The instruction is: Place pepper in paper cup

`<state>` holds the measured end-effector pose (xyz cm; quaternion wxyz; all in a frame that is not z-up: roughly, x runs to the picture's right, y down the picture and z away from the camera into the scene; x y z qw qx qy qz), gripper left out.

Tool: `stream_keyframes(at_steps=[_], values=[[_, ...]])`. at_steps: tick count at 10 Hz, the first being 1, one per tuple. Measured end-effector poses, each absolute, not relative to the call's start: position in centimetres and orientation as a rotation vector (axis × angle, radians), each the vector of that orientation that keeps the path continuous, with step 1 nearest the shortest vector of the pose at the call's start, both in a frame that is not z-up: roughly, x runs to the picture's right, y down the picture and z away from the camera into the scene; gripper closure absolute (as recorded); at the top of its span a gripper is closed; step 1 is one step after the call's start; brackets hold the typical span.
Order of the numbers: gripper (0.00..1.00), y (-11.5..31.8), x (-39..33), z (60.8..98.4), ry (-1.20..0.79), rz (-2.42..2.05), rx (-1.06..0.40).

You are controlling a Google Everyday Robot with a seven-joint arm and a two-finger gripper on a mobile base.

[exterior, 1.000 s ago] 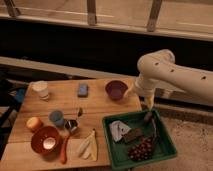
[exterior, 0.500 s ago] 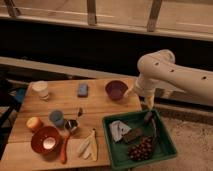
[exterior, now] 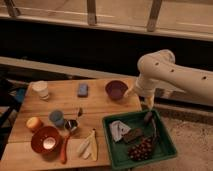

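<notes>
Pepper is found at the near edge of the table, lying flat just to the right of the orange bowl, with its length running from near to far. The paper cup is seen upright at the far left corner of the table, well apart from the pepper, with a blue cup and a metal cup standing between them.

Compared with the second before, almost nothing has changed. The pepper, the cup and the other things are kept in the same places, and the arm is held in the same pose. The claw is hanging at the right side of the scene, over the far part of the green tray, well apart from the pepper. Its two fingers are spread wide, though not fully, and nothing is seen to be held in them.

From this it is judged that the task is not yet started in earnest: the pepper is not yet approached, and the cup seems still to be empty. A long reach to the near left would be needed first, and the bowl beside the pepper should be avoided when the claw is lowered.
</notes>
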<state>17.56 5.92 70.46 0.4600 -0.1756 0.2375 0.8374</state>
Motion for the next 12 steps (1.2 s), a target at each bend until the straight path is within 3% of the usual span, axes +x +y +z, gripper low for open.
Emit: stream_keyframes(at_steps=[12], values=[[0.20, 5.47, 17.37, 70.04, 0.565, 2.039, -0.400]])
